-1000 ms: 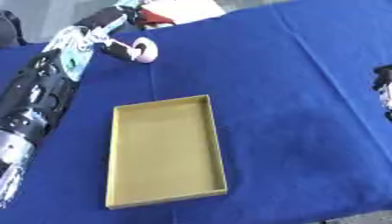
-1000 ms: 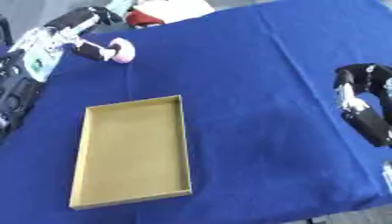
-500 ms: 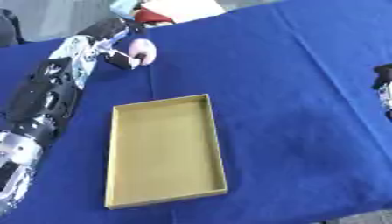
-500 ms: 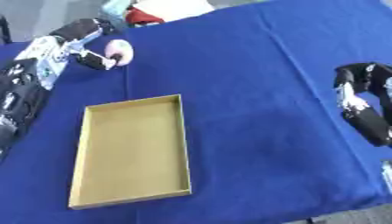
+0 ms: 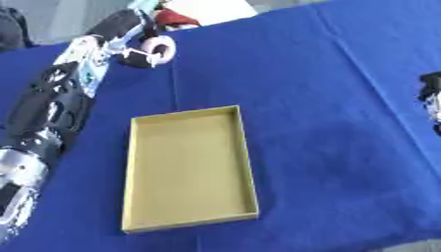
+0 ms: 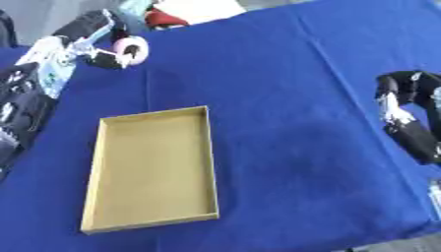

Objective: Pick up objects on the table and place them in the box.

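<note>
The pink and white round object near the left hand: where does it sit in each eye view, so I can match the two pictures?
Left eye view: the pink and white round object is upper left, at the left hand, beyond the box's far end.
Right eye view: upper left too, nearer the left edge.
Shared landmark: the box; the object lies beyond its far left corner in both.

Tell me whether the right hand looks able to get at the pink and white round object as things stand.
Probably not: the right hand sits at the table's right edge, while the pink and white round object is far across at the left hand, whose fingers curl round it.
</note>
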`<state>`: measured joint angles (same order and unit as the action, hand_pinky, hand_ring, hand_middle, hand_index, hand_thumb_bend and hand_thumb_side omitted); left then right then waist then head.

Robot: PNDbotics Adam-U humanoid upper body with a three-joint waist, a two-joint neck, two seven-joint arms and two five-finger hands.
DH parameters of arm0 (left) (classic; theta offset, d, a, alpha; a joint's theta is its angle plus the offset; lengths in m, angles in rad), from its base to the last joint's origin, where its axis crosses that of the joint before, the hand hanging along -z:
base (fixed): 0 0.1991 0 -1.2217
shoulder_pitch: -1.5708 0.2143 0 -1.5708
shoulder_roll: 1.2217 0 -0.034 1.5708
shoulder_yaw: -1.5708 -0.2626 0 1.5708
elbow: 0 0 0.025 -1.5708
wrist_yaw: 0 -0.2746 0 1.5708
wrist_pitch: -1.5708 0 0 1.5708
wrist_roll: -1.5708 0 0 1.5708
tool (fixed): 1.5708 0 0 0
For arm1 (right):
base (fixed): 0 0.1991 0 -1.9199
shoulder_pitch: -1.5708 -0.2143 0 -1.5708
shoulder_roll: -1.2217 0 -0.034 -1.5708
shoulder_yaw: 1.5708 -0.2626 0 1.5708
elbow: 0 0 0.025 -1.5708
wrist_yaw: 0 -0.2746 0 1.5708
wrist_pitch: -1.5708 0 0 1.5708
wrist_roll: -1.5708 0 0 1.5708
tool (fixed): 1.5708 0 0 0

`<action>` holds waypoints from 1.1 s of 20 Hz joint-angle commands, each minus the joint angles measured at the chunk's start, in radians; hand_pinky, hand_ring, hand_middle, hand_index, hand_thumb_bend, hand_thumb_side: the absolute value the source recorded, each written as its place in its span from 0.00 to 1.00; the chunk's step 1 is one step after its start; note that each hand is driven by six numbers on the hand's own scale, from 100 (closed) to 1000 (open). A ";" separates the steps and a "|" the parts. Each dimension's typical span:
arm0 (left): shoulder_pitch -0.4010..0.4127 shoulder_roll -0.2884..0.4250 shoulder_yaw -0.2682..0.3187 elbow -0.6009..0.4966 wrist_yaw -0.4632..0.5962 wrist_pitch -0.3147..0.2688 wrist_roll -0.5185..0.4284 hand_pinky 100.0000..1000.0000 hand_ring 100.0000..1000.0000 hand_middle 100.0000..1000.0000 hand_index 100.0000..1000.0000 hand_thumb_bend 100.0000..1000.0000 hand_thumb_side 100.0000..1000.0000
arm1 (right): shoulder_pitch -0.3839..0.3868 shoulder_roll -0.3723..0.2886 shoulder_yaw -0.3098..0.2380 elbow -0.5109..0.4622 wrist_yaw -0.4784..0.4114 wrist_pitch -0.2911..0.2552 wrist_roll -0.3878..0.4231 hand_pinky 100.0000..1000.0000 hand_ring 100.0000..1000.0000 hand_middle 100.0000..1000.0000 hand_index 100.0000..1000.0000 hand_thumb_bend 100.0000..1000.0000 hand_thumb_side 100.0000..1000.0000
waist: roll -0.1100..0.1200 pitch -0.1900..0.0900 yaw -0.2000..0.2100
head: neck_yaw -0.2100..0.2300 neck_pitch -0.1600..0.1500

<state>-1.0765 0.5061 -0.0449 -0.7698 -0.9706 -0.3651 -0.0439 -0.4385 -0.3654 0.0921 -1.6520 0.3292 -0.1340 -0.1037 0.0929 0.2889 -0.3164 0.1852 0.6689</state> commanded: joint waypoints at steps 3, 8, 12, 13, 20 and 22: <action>0.014 0.073 -0.077 -0.176 0.138 -0.047 -0.063 0.56 0.44 0.35 0.47 0.00 0.11 | 0.001 -0.015 -0.014 -0.011 0.005 -0.001 -0.005 0.45 0.51 0.46 0.65 0.00 0.67 | -0.014 -0.037 0.039 | -0.022 0.006; 0.067 0.123 -0.161 -0.383 0.325 -0.059 -0.177 0.57 0.45 0.36 0.47 0.00 0.11 | 0.004 -0.014 -0.013 -0.011 0.011 -0.002 -0.002 0.45 0.51 0.46 0.65 0.00 0.67 | -0.020 -0.051 0.077 | -0.046 0.009; 0.112 0.164 -0.233 -0.544 0.444 -0.054 -0.256 0.57 0.45 0.37 0.48 0.00 0.11 | 0.005 -0.013 -0.010 -0.010 0.014 -0.003 0.003 0.45 0.51 0.46 0.65 0.00 0.66 | -0.023 -0.060 0.089 | -0.055 0.010; 0.120 0.171 -0.250 -0.577 0.462 -0.052 -0.274 0.57 0.45 0.37 0.48 0.00 0.11 | 0.005 -0.013 -0.009 -0.010 0.015 -0.004 0.004 0.45 0.51 0.46 0.65 0.00 0.66 | -0.023 -0.061 0.091 | -0.056 0.011; 0.147 0.167 -0.356 -0.669 0.488 -0.057 -0.369 0.57 0.46 0.38 0.49 0.00 0.11 | 0.003 -0.008 -0.004 -0.011 0.016 -0.006 0.012 0.45 0.51 0.46 0.65 0.00 0.66 | -0.029 -0.066 0.090 | -0.057 0.015; 0.148 0.164 -0.360 -0.669 0.483 -0.060 -0.374 0.57 0.46 0.38 0.49 0.00 0.11 | 0.003 -0.007 -0.004 -0.011 0.016 -0.006 0.012 0.45 0.51 0.46 0.65 0.00 0.66 | -0.029 -0.066 0.090 | -0.057 0.015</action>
<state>-0.9141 0.6485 -0.4069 -1.4197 -0.4867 -0.4232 -0.4099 -0.4225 -0.3648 0.0924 -1.6516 0.3410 -0.1386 -0.0938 0.0712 0.2455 -0.2268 0.1295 0.6771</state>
